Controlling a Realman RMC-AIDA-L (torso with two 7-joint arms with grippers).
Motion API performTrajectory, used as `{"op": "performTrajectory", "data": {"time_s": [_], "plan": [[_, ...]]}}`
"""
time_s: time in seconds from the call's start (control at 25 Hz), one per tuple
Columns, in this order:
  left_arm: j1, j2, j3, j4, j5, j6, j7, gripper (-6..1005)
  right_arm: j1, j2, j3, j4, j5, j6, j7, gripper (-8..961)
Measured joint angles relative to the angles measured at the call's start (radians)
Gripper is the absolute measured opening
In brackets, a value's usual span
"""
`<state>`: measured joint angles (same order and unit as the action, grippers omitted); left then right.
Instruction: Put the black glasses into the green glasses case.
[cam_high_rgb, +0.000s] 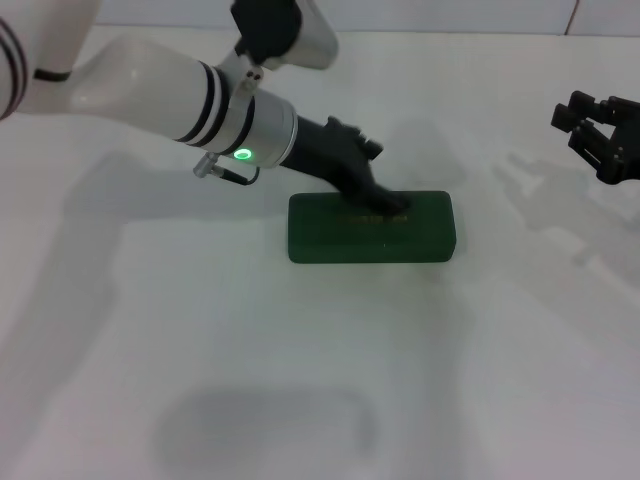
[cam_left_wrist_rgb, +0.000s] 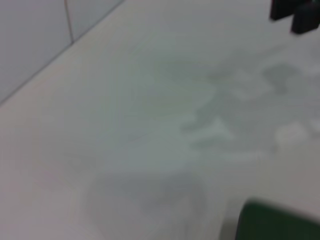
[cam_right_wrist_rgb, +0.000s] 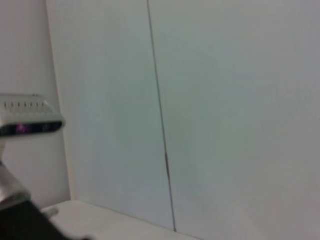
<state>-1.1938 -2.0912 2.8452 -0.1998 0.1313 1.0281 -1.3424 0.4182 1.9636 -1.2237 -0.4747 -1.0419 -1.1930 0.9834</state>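
The green glasses case lies with its lid down in the middle of the white table, long side toward me. One of its corners shows in the left wrist view as the green glasses case. My left gripper reaches in from the upper left, open, with its tip resting on the lid near the far edge. The black glasses are out of view. My right gripper hangs open above the table at the far right, well away from the case, and appears far off as the right gripper.
The white table runs up to a white panelled wall at the back. The left arm's white forearm spans the upper left above the table.
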Motion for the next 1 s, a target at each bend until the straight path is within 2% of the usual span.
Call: {"op": "performTrajectory", "data": {"time_s": [0.12, 0.2, 0.32, 0.36, 0.44, 0.48, 0.52, 0.68, 0.72, 0.84, 1.0], "plan": [[0.05, 0.015, 0.0, -0.018, -0.239, 0.139, 0.144, 894, 0.002, -0.013, -0.007, -0.007, -0.033, -0.07, -0.001, 244], [0.104, 0.045, 0.0, -0.032, -0.376, 0.333, 0.233, 894, 0.021, -0.024, -0.008, -0.016, -0.104, -0.183, 0.01, 266], [0.201, 0.098, -0.001, -0.035, -0.477, 0.647, 0.296, 894, 0.059, -0.032, -0.008, -0.022, -0.187, -0.296, 0.037, 299], [0.237, 0.11, -0.001, -0.036, -0.495, 0.732, 0.319, 894, 0.079, -0.036, -0.008, -0.027, -0.228, -0.345, 0.057, 310], [0.296, 0.12, -0.001, -0.037, -0.51, 0.818, 0.351, 894, 0.096, -0.034, -0.008, -0.037, -0.255, -0.394, 0.071, 331], [0.334, 0.123, -0.001, -0.038, -0.514, 0.844, 0.372, 894, 0.102, -0.032, -0.008, -0.039, -0.258, -0.403, 0.073, 342], [0.379, 0.125, -0.001, -0.037, -0.522, 0.863, 0.397, 894, 0.113, -0.023, -0.008, -0.04, -0.264, -0.403, 0.072, 353], [0.492, 0.127, -0.001, -0.038, -0.544, 0.923, 0.469, 894, 0.158, 0.015, -0.008, -0.041, -0.331, -0.352, 0.068, 397], [0.508, 0.127, -0.002, -0.038, -0.542, 0.932, 0.484, 894, 0.164, 0.026, -0.008, -0.042, -0.347, -0.338, 0.067, 408], [0.532, 0.125, -0.001, -0.04, -0.532, 0.938, 0.504, 894, 0.174, 0.049, -0.013, -0.046, -0.376, -0.277, 0.058, 551], [0.536, 0.123, -0.001, -0.049, -0.519, 0.941, 0.504, 894, 0.185, 0.057, -0.038, -0.045, -0.378, -0.244, 0.053, 713]]}}
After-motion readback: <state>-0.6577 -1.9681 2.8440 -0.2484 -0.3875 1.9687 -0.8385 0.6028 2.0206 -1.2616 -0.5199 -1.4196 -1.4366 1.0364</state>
